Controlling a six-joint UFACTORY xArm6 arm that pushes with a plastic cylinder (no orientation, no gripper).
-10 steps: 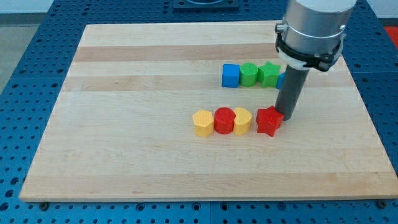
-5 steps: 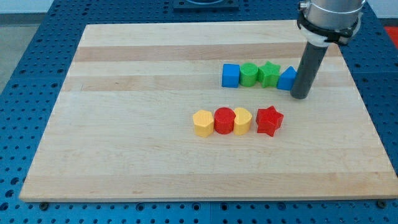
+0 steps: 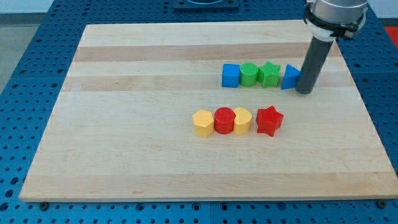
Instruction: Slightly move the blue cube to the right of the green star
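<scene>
A blue cube [image 3: 231, 75] sits at the left end of a row near the view's top right. Right of it are a green round block [image 3: 249, 74] and a green star [image 3: 269, 74], all touching. A second blue block [image 3: 290, 78] stands just right of the star, partly hidden by my rod. My tip [image 3: 304, 92] rests on the board at that block's right side, far from the blue cube.
A lower row in the middle holds a yellow block [image 3: 203, 122], a red round block [image 3: 224, 120], a second yellow block [image 3: 242, 121] and a red star [image 3: 269, 121]. The wooden board [image 3: 124, 124] lies on a blue perforated table.
My tip has moved from beside the red star up and to the right, to the right side of the small blue block. That block has moved slightly to the right; the other blocks have not visibly moved.
</scene>
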